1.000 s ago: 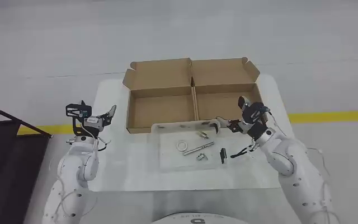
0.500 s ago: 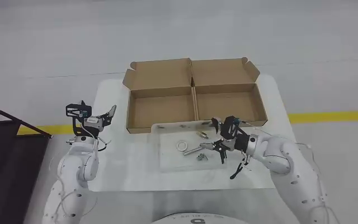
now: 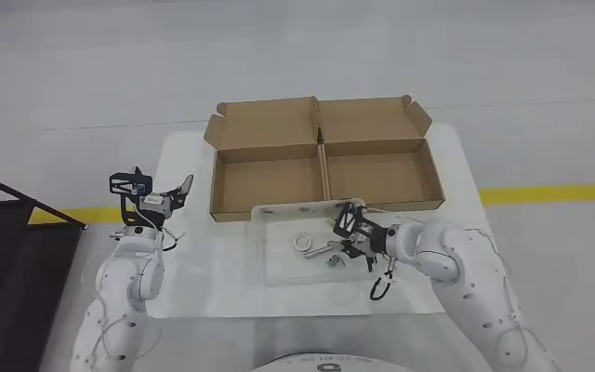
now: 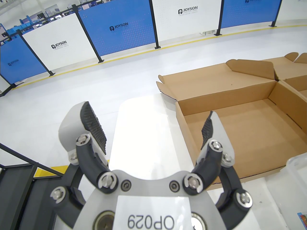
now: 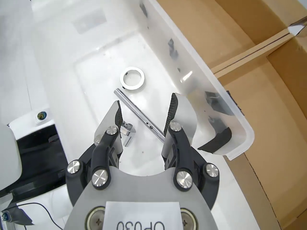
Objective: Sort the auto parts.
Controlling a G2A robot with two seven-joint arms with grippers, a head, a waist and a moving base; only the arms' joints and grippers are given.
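A clear plastic tray [image 3: 279, 268] in front of the cardboard box holds a metal ring [image 5: 132, 77], a thin steel rod [image 5: 134, 108] and a small metal block [image 5: 126, 134]. Dark patches show on the tray wall on the box side. My right gripper [image 5: 144, 113] is open over the tray, its fingers on either side of the rod's middle; whether they touch it I cannot tell. From above, that gripper [image 3: 349, 240] is over the tray's right part, with the ring [image 3: 302, 243] beside it. My left gripper [image 4: 148, 125] is open and empty, over the table's left edge [image 3: 160, 192].
The two-compartment cardboard box [image 3: 321, 172] stands open behind the tray, flaps up, both compartments bare. Its left compartment [image 4: 242, 125] is to the right of my left gripper. White table [image 3: 214, 279] lies to the left of the tray and in front of it.
My right arm swung left over the tray's right part and came down over the rod. The left arm stayed put.
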